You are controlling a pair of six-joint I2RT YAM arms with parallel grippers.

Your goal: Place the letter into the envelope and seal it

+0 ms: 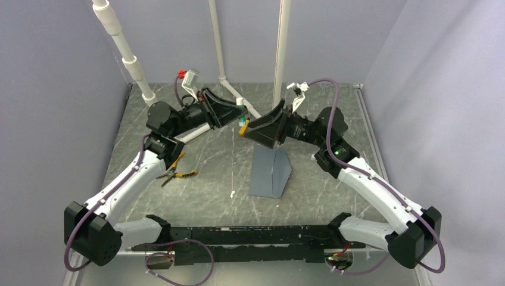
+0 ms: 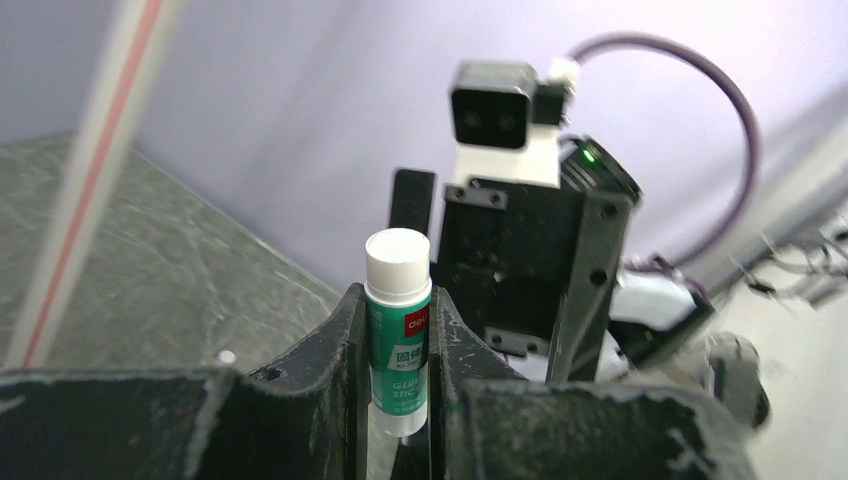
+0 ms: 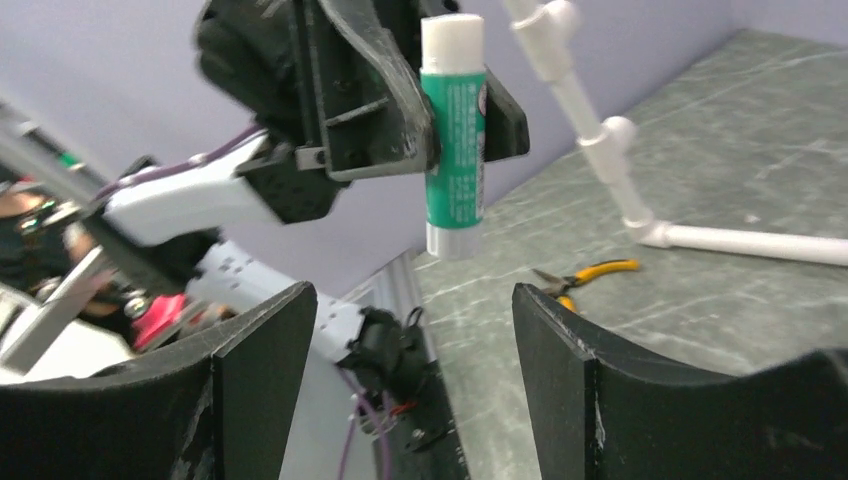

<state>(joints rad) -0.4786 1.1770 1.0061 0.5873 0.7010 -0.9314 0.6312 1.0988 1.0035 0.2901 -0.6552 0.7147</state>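
The slate blue-grey envelope [image 1: 271, 170] lies on the marbled table near the middle, with a crease running down it. The letter is hidden from every view. My left gripper [image 1: 240, 118] [image 2: 398, 300] is raised above the table and shut on a green and white glue stick [image 2: 398, 330] [image 3: 455, 130], which stands upright between its fingers. My right gripper [image 1: 262, 128] [image 3: 415, 290] faces it from the right at the same height, open wide, with nothing between its fingers. The glue stick hangs just beyond the right fingertips.
Yellow-handled pliers [image 1: 178, 173] [image 3: 590, 275] lie on the table to the left. A small white bit [image 1: 231, 193] sits left of the envelope. White pipes [image 1: 134, 65] [image 3: 600, 130] stand along the back. Grey walls close in the table.
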